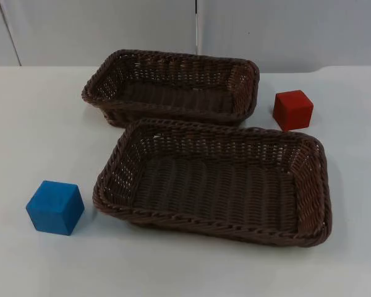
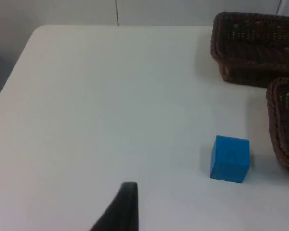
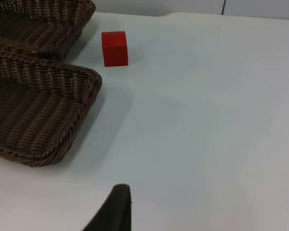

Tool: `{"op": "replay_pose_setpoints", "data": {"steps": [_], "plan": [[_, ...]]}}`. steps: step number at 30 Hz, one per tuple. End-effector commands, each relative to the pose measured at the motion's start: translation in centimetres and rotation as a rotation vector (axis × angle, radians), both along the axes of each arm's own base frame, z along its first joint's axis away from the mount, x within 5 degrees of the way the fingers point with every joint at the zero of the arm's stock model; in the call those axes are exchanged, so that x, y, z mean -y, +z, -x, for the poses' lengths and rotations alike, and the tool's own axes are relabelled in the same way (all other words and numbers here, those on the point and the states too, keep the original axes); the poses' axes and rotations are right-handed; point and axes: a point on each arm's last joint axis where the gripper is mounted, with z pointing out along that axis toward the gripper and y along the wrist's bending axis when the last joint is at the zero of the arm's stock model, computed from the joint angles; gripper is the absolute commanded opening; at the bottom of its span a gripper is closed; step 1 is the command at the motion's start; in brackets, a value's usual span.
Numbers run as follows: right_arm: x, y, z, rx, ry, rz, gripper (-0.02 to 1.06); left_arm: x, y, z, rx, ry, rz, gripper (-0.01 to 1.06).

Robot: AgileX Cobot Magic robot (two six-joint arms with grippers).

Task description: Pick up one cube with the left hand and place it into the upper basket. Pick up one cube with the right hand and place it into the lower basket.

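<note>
The left jaws hang above a bare stretch of the white counter (image 1: 37,124), off to the left side of both baskets. Whether they are released or clenched cannot be told. They grasp nothing that can be seen. Ahead of the left jaws and a little toward the baskets sits the blue cube (image 2: 229,158), flat on the counter and untouched. It stands near the left end of the lower basket (image 1: 216,127) but apart from it, with a strip of counter between them.

The right jaws hang above open counter on the other side, to the right of the baskets. Their state cannot be told either, and nothing visible sits in them. Well ahead of the right jaws the red cube (image 3: 115,48) rests on the counter, just past the far right corner of the lower basket. It is beside the right end of the upper basket (image 1: 173,55), close to both but touching neither.

The two brown woven baskets lie between the two sets of jaws. The upper basket is farther off, toward the grey partition wall (image 1: 99,31). The lower basket is nearer and larger in the top view, and its far rim sits close against the upper basket's near side. Both baskets hold nothing. Each cube stands outside them, square on the counter with one flat face up.
</note>
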Motion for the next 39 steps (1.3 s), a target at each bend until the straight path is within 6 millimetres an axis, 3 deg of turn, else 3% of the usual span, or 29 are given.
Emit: {"op": "replay_pose_setpoints", "data": {"steps": [1, 21, 39], "plan": [[0.0, 0.0, 0.1, 0.005, -0.006, 0.002, 1.05, 0.1, 0.5, -0.1, 0.025, -0.010, 0.021, 1.05], [0.0, 0.0, 0.1, 0.005, -0.006, 0.002, 1.05, 0.4, 1.3, -3.4, -0.036, -0.036, 0.093, 1.05], [0.0, 0.0, 0.1, 0.005, -0.006, 0.002, 1.05, 0.4, 1.2, -8.0, -0.133, -0.085, 0.058, 1.05]]}}
